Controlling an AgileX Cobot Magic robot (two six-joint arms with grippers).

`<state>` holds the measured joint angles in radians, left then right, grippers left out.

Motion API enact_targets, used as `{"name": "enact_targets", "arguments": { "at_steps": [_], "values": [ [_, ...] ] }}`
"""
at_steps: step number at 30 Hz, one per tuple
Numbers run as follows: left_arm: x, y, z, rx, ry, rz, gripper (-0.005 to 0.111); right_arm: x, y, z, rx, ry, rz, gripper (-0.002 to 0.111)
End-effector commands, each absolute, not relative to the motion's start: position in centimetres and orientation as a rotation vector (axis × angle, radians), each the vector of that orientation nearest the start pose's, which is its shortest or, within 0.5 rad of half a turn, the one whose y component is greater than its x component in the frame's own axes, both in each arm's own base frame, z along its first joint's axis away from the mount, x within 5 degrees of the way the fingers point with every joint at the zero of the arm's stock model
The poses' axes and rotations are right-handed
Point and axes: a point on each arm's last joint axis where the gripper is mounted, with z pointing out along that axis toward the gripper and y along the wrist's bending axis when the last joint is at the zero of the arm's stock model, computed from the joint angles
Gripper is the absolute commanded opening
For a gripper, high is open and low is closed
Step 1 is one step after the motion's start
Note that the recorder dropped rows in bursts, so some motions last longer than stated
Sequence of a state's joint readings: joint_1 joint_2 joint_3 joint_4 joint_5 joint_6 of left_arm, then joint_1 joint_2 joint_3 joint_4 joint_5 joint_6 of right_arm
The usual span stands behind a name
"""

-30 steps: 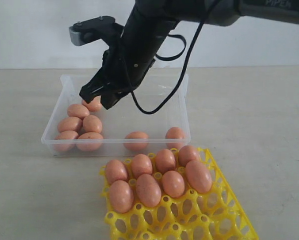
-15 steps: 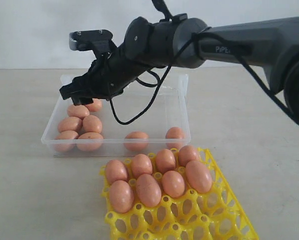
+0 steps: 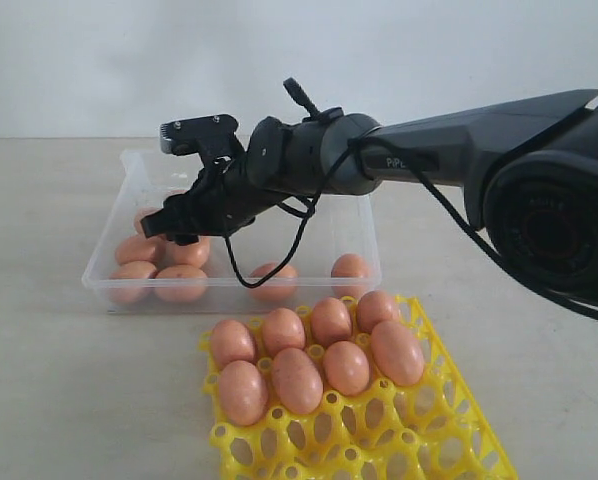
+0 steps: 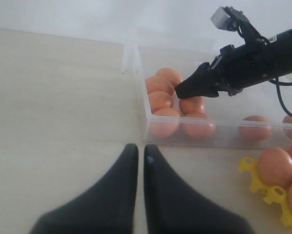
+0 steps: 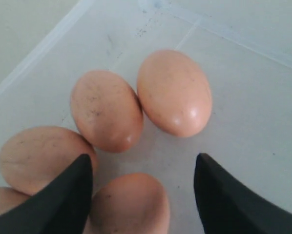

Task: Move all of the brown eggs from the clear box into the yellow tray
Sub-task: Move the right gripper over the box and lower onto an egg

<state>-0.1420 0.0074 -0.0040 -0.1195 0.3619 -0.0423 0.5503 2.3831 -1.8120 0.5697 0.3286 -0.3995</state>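
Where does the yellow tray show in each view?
Exterior: yellow tray in front of the clear box.
Left wrist: just a corner of the yellow tray, at the frame edge beside the box.
Right wrist: not in view.
Shared landmark: brown eggs clustered in the box.

Right jaws lower, newly apart, close over brown eggs (image 5: 174, 92) in the clear box (image 3: 371, 240)
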Motion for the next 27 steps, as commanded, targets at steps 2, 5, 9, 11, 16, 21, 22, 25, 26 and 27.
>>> {"name": "enact_targets", "arguments": {
  "at_steps": [2, 5, 9, 11, 16, 21, 22, 25, 26, 27],
  "values": [
    [5.28, -1.14, 18.08, 0.026, 1.854, -0.239, 0.004, 43.88, 29.05, 12.62, -0.618, 2.352, 0.547, 0.052],
    [5.28, -1.14, 18.08, 0.026, 1.854, -0.239, 0.004, 43.85, 29.05, 12.59, -0.620, 2.355, 0.549, 0.052],
    [5.28, -1.14, 18.08, 0.026, 1.854, -0.239, 0.004, 43.53, 29.07, 12.41, -0.643, 2.388, 0.561, 0.052],
    [5.28, -1.14, 18.08, 0.026, 1.854, -0.239, 0.004, 43.45, 29.07, 12.27, -0.648, 2.398, 0.564, 0.052],
    [5.28, -1.14, 18.08, 0.026, 1.854, -0.239, 0.004, 43.85, 29.05, 12.49, -0.621, 2.358, 0.548, 0.048],
    [5.28, -1.14, 18.08, 0.026, 1.854, -0.239, 0.004, 43.90, 29.05, 12.53, -0.617, 2.353, 0.546, 0.009],
    [5.28, -1.14, 18.08, 0.026, 1.854, -0.239, 0.004, 43.90, 29.05, 12.53, -0.617, 2.353, 0.546, 0.001],
    [5.28, -1.14, 18.08, 0.026, 1.854, -0.239, 0.004, 43.93, 29.04, 12.55, -0.615, 2.349, 0.545, 0.000],
    [5.28, -1.14, 18.08, 0.026, 1.854, -0.239, 0.004, 43.95, 29.04, 12.56, -0.613, 2.347, 0.544, 0.000],
    [5.28, -1.14, 18.08, 0.026, 1.854, -0.239, 0.004, 43.96, 29.04, 12.57, -0.612, 2.346, 0.544, 0.000]
  ]
}}
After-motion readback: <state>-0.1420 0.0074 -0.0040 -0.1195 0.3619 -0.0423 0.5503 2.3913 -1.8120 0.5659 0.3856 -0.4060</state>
